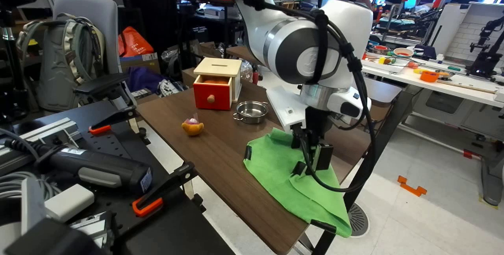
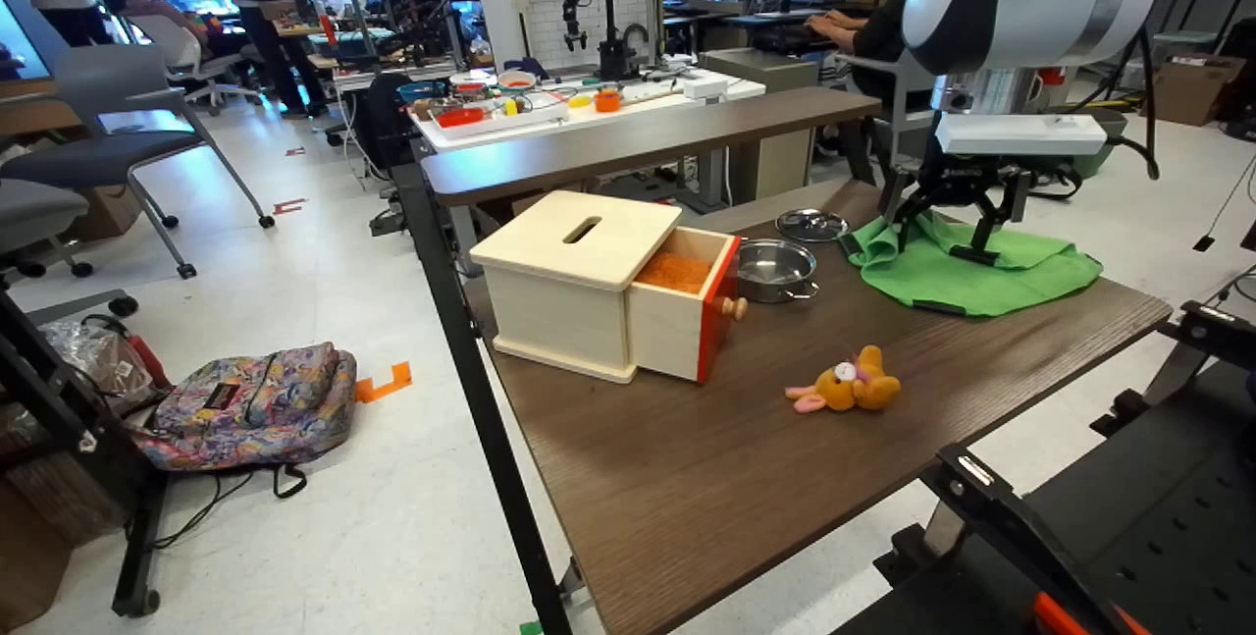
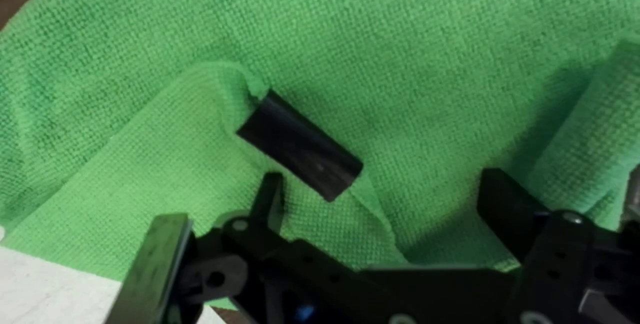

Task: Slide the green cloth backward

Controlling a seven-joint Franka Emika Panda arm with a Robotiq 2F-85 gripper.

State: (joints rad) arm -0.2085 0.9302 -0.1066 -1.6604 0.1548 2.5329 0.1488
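Your nubbly green cloth (image 1: 271, 164) should be light and floppy and will probably bunch before it slides, so imo pinch the folded edge by the black strip (image 3: 300, 146). In an exterior view it's bright and rumpled, lying on the brown table (image 1: 220, 164) with its 5 o'clock corner past the edge, and in the wrist view your gripper (image 3: 382, 191) sits at 5 o'clock from that strip, jaws wide apart, nothing held

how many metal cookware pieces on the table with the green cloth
2: the pot beside the wooden box, and the lid near the green cloth; others may be hidden.
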